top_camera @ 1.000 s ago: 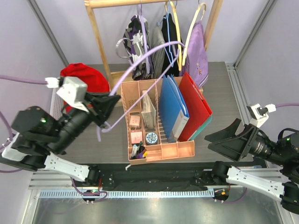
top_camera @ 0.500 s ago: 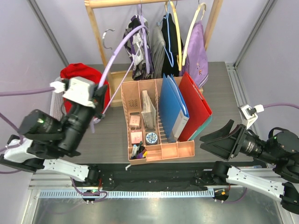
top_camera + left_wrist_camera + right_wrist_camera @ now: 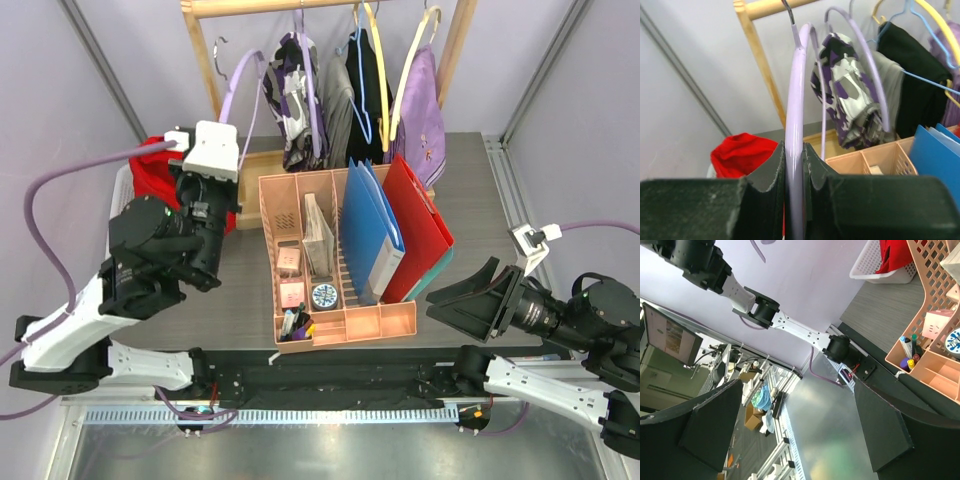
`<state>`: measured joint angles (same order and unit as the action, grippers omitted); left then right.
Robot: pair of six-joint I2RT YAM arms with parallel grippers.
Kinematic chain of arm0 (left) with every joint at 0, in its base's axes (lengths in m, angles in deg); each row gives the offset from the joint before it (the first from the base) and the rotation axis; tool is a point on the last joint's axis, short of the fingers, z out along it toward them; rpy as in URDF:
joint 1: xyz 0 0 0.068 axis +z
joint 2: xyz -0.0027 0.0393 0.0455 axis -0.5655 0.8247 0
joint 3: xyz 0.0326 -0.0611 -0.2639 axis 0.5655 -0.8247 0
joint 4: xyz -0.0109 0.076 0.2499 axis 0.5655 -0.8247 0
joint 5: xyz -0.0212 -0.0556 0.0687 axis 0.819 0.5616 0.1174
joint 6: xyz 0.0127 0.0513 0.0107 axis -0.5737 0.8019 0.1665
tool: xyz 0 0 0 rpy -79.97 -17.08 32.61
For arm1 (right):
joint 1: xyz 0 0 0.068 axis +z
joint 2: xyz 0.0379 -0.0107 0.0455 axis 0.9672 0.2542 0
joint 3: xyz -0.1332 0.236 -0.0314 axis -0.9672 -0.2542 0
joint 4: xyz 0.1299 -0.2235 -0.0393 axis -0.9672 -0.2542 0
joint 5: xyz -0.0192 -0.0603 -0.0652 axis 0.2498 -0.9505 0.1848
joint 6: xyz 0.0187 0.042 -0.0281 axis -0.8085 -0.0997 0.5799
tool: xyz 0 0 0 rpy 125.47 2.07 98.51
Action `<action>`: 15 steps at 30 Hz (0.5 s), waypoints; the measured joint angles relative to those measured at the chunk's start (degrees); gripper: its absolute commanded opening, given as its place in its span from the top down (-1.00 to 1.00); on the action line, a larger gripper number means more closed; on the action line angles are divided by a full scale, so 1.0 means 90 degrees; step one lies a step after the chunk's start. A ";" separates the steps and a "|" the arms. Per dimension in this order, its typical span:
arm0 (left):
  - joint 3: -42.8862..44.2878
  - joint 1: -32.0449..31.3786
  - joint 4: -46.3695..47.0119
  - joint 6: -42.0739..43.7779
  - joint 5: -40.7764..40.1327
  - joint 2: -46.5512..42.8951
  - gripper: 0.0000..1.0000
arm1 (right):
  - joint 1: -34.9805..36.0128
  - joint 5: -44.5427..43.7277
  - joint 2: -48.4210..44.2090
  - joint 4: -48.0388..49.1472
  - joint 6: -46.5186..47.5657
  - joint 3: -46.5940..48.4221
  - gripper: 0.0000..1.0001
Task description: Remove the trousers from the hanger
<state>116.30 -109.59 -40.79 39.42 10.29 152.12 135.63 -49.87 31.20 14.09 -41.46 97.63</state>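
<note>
My left gripper [image 3: 222, 128] is raised toward the clothes rack and is shut on one arm of the pale lavender hanger [image 3: 234, 90]. In the left wrist view the hanger's arm [image 3: 796, 100] runs up between the closed jaws of the left gripper [image 3: 794, 167], and its metal hook [image 3: 788, 11] is close to the wooden rod. The hanger is bare. The red trousers [image 3: 150, 165] lie bunched in the white basket [image 3: 122, 200] at the left. They also show in the left wrist view [image 3: 742, 152] and in the right wrist view [image 3: 892, 255]. My right gripper [image 3: 468, 300] is open and empty at the near right.
The wooden rack [image 3: 212, 75] at the back holds a purple-black-white garment [image 3: 290, 90], dark clothes and a lilac garment [image 3: 422, 100] on other hangers. A peach organiser [image 3: 345, 322] with blue and red folders stands mid-table.
My left arm has swung the lavender hanger up from over the table toward the rack's rod. My right gripper has shifted slightly left and stays open.
</note>
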 measured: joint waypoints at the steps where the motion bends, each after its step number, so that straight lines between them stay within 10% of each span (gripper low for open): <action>1: 0.0182 0.0204 -0.0279 -0.0231 0.0119 0.0078 1.00 | 0.0000 0.0000 0.0000 0.0000 -0.0024 -0.0005 -0.99; 8: 0.1615 0.2997 -0.2545 -0.2234 0.2217 0.0954 1.00 | 0.0000 0.0002 0.0000 0.0002 -0.0107 -0.0063 -0.98; 15: 0.3077 0.4206 -0.3640 -0.3026 0.3840 0.2144 1.00 | 0.0000 0.0000 0.0000 0.0002 -0.0233 -0.0321 -0.99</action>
<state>144.00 -71.74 -73.55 12.18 44.84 171.42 135.63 -49.87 31.20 14.11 -43.56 94.74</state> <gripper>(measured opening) 0.143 0.994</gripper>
